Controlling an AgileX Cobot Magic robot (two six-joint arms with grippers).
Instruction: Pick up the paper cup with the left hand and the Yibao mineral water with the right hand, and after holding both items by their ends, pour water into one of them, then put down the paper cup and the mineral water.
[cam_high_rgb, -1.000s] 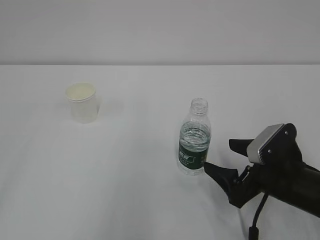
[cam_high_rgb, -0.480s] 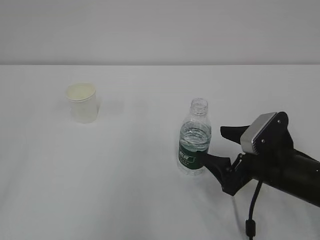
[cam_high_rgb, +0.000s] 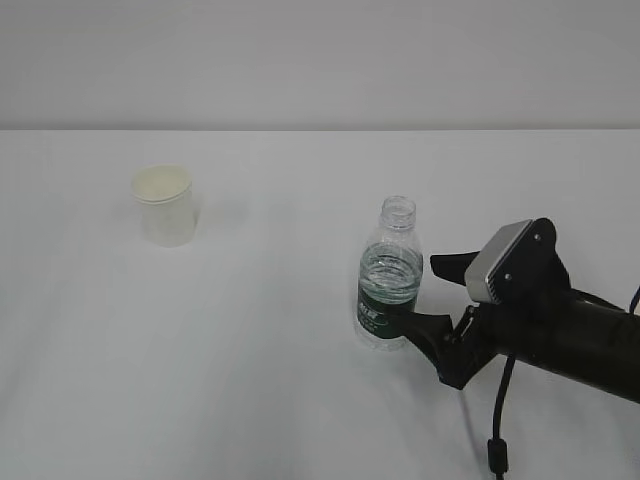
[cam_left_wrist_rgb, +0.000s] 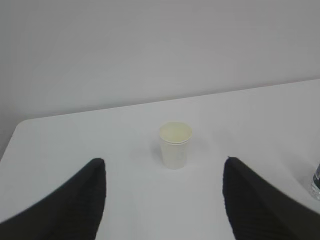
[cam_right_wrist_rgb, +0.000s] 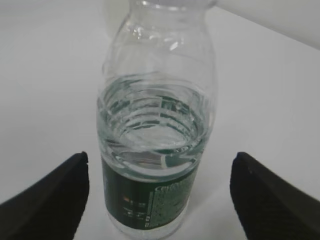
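Note:
The paper cup (cam_high_rgb: 165, 205) stands upright at the table's far left, white with a cream inside. In the left wrist view the cup (cam_left_wrist_rgb: 175, 145) is well ahead of my open left gripper (cam_left_wrist_rgb: 164, 162), centred between the black fingers and apart from them. The Yibao mineral water (cam_high_rgb: 388, 280), a clear capless bottle about half full with a dark green label, stands upright right of centre. My right gripper (cam_high_rgb: 421, 291) is open and level with the label, one finger on each side of it. In the right wrist view the bottle (cam_right_wrist_rgb: 155, 125) sits between the fingertips (cam_right_wrist_rgb: 75, 170) with gaps on both sides.
The white table (cam_high_rgb: 250, 380) runs back to a plain grey wall. Its left edge and rounded far corner (cam_left_wrist_rgb: 20, 127) show in the left wrist view. A sliver of the bottle (cam_left_wrist_rgb: 316, 180) shows at that view's right edge. My left arm is outside the exterior view.
My right gripper has moved left toward the bottle, so its open fingers now flank the label. Cup and bottle have stayed put.

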